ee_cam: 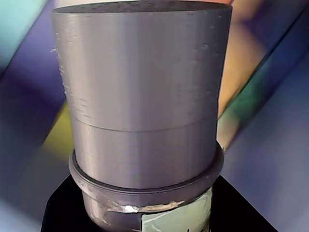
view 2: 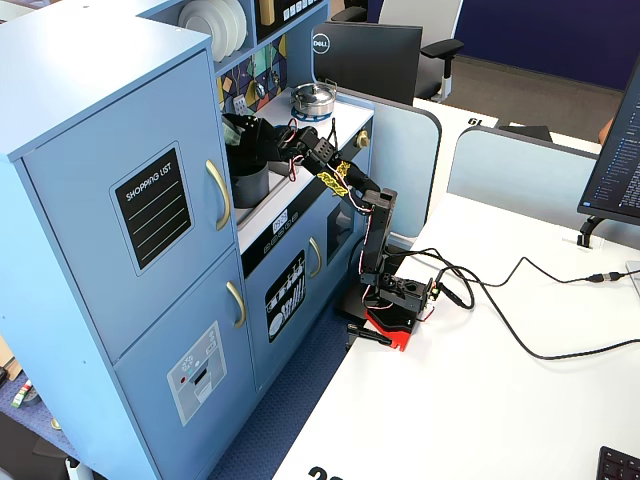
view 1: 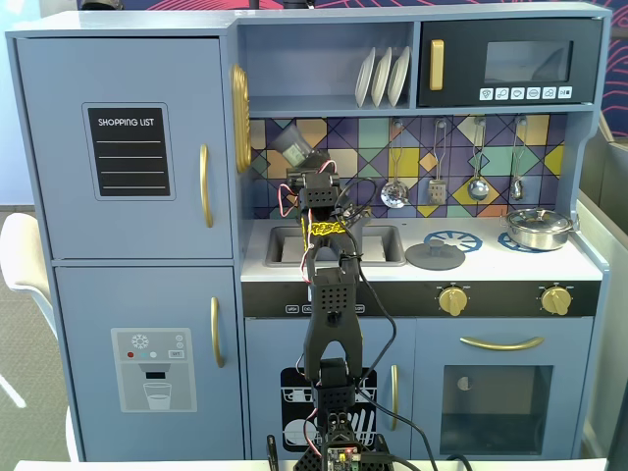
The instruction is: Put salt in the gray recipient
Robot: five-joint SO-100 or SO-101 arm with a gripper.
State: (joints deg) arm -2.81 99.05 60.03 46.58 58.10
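The salt [ee_cam: 145,96] is a dark-gray cylinder that fills the wrist view, with a corner of its pale green label [ee_cam: 178,220] at the bottom. My gripper [ee_cam: 145,222] is shut on it, with black fingers [ee_cam: 63,215] on both sides of its lower body. From the front, the salt [view 1: 291,145] is held tilted high above the sink, against the tiled backsplash. From the side, the gripper [view 2: 243,135] hangs just above the gray recipient [view 2: 250,186], which stands at the counter's left end. The arm hides the recipient in the front view.
A flat gray knobbed lid [view 1: 435,257] lies on the counter right of the sink [view 1: 378,245]. A shiny silver pan [view 1: 539,228] sits on the right burner. Utensils [view 1: 478,186] hang on the backsplash. The shelf with plates [view 1: 383,77] is close overhead.
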